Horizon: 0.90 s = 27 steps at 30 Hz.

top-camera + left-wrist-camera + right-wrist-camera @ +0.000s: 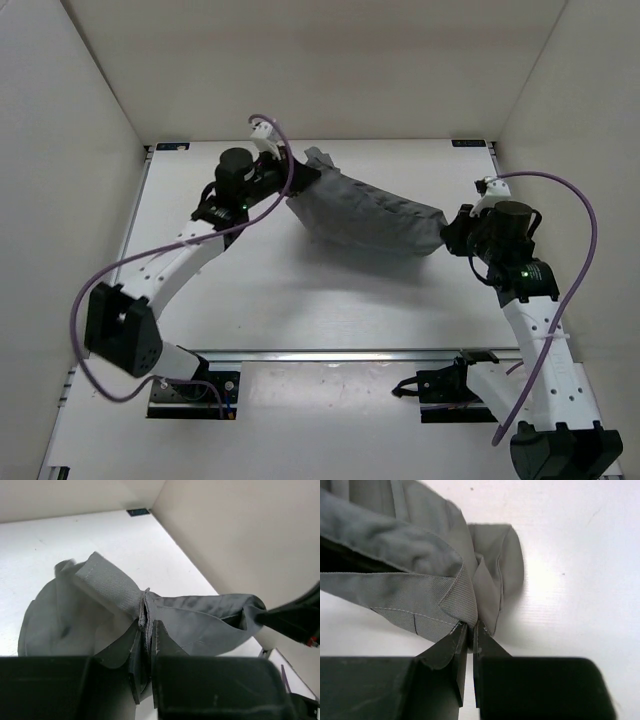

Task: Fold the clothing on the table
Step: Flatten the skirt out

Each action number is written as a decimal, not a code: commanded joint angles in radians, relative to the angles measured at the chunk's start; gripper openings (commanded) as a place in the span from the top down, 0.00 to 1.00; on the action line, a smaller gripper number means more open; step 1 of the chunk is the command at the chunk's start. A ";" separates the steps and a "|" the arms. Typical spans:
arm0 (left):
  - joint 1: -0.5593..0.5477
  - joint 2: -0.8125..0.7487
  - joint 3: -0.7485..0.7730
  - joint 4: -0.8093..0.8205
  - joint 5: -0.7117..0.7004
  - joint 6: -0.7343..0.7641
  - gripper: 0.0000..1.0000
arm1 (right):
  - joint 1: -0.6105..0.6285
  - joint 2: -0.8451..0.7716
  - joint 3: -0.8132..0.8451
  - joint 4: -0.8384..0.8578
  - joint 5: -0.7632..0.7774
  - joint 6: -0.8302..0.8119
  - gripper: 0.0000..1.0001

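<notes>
Item: mid-grey pleated fabric skirt (365, 215), soft and wrinkled. Location: over the far half of the large flat white rectangular tabletop (300, 300), stretched slantwise between the two arms, far-left end to nearer right end. Its sagging middle hangs clear of the surface.

Left gripper (148, 625): black fingers drawn narrow, pinching a bunched woven band at the skirt's left end.

Right gripper (470, 627): black fingers almost meeting, nipping a stitched hem corner at the right end.
</notes>
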<state>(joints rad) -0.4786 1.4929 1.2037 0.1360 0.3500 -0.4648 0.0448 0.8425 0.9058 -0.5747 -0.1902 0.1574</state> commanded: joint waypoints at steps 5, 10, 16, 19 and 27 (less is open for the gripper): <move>0.058 -0.247 -0.170 -0.122 0.023 -0.014 1.00 | 0.009 -0.049 0.087 -0.017 -0.063 0.008 1.00; 0.081 -0.322 -0.283 -0.133 -0.020 -0.012 1.00 | 0.087 -0.040 0.010 -0.013 -0.086 0.027 1.00; 0.048 -0.316 -0.486 0.017 0.004 -0.064 0.57 | 0.204 -0.010 -0.128 0.003 -0.057 0.056 1.00; 0.026 -0.284 -0.530 0.057 0.007 -0.077 0.94 | 0.205 0.001 -0.175 0.042 -0.078 0.065 1.00; 0.032 -0.231 -0.536 0.067 -0.014 -0.066 0.68 | 0.164 0.026 -0.196 0.062 -0.104 0.037 1.00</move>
<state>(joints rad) -0.4469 1.2503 0.6598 0.1692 0.3477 -0.5381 0.2192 0.8639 0.7033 -0.5716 -0.2756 0.2024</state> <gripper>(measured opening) 0.278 0.034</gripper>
